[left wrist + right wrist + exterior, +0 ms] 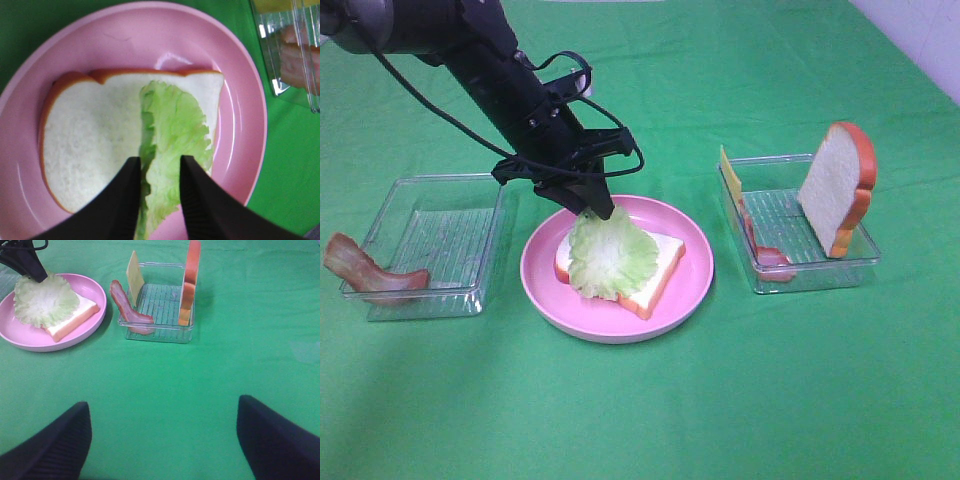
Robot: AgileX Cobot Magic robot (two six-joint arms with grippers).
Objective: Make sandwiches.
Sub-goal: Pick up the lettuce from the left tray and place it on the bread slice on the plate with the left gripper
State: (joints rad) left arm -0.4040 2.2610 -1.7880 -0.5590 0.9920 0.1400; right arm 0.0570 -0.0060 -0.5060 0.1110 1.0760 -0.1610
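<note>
Green cloth over the whole bench [770, 400], pale wall at far right corner.

- Centre: pink plate [620, 330], flat on cloth. One bread slice [665, 262] lies flat on it, white face up, orange-brown crust.
- L arm reaches in from upper left. Left pincer [592, 210] is down over the plate, narrow, and nips the top edge of the lettuce leaf [610, 255]. The leaf hangs from the tips and fans onto the bread. Wrist cam: leaf sits between the two black fingers [125, 200] and covers approx. half the slice; the other half is bare.
- Left tray [440, 180], clear plastic, just beside the plate. Bacon strip [370, 270] lies across its outer rim, partly outside the tray.
- Right tray [815, 275], clear, near the plate on the other side. Second bread slice [838, 185] stands on edge vs. the far wall. Cheese slice [730, 172] stands upright at the plate-side wall. Second bacon strip [770, 257] leans at the same wall, low end on the tray floor.
- Right pincer [162, 405]: spread wide, nothing between the fingers, over bare cloth, well apart from tray and plate. Not seen in overhead cam.
</note>
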